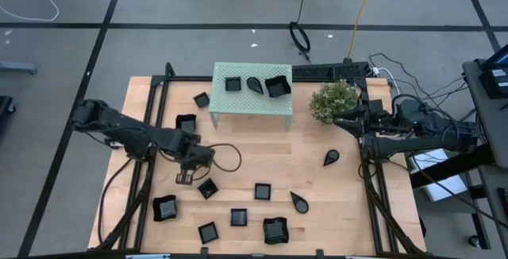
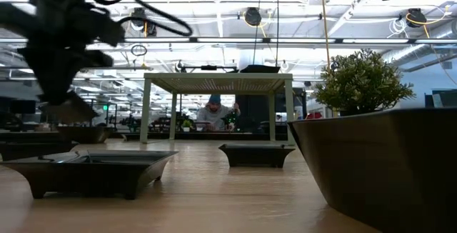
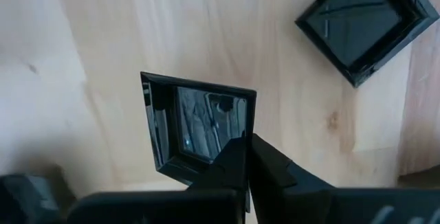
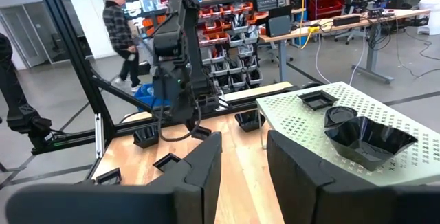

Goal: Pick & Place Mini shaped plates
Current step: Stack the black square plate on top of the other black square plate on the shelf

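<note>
Mini shaped plates, glossy black, lie scattered over the pale wooden table [image 1: 317,187]: squares, teardrops and larger curved-rim squares along the near edge, three more on the mint-green perforated stand [image 1: 252,90].

Left gripper [image 1: 185,176] sits low over the table's left-centre, pinching one rim of a small square black dish [image 3: 199,129]; in the left wrist view the fingers [image 3: 234,162] meet on that rim. A second square dish [image 3: 359,23] lies nearby, apart from it.

Right gripper [image 4: 240,159] waits at the table's right edge, beside the bushy green plant [image 1: 333,100], fingers spread and holding nothing.

A person [image 4: 125,28] walks in the room beyond the table.
</note>
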You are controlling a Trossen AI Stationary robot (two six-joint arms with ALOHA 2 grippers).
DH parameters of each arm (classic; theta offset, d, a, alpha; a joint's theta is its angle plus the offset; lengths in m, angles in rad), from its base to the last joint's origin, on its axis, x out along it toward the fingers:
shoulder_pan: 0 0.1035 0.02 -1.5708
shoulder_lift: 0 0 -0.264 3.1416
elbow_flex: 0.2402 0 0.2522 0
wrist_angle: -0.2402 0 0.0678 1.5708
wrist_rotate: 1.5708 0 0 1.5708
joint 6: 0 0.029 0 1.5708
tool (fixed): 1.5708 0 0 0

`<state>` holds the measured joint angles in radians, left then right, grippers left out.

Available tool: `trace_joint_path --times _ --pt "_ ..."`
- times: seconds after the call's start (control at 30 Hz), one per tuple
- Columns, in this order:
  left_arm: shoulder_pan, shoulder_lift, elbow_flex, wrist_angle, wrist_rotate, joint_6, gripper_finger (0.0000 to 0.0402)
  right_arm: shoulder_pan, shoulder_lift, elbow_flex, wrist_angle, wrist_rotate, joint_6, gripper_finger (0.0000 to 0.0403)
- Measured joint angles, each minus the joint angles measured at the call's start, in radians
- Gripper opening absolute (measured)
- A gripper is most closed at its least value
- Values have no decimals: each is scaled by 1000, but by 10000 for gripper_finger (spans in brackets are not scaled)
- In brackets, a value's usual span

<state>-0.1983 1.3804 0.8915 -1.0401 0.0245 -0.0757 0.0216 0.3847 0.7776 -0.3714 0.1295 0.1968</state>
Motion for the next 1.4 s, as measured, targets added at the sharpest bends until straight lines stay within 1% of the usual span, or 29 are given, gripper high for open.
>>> trace_joint_path --times 0.2,0.3,0.37,0.47,0.6,0.67,0.73,0.87,0.97,1.03,1.13,1.2,1.3,1.4 --pt "92 0 112 55 -1 256 11 0 0 0 0 0 0 105" --pt "141 0 181 79 -1 385 5 0 0 0 0 0 0 105" --pt "181 0 230 90 -11 435 5 0 0 0 0 0 0 105" --pt "239 0 316 136 -60 475 14 0 0 0 0 0 0 105" --pt "314 -1 424 203 -148 512 9 0 0 0 0 0 0 105" --pt "355 -2 454 247 -183 515 5 0 0 0 0 0 0 105" --pt "399 -2 462 293 -197 509 7 0 0 0 0 0 0 105" --pt "472 14 461 331 -251 500 13 0 0 0 0 0 0 105" --pt "517 50 461 343 -280 499 5 0 0 0 0 0 0 105" --pt "542 80 461 355 -285 489 6 0 0 0 0 0 0 105" --pt "563 126 461 357 -305 501 14 0 0 0 0 0 0 105" --pt "565 150 460 355 -346 526 16 0 0 0 0 0 0 105" --pt "565 171 460 357 -408 537 7 0 0 0 0 0 0 105" --pt "573 188 460 356 -410 519 6 0 0 0 0 0 0 105"
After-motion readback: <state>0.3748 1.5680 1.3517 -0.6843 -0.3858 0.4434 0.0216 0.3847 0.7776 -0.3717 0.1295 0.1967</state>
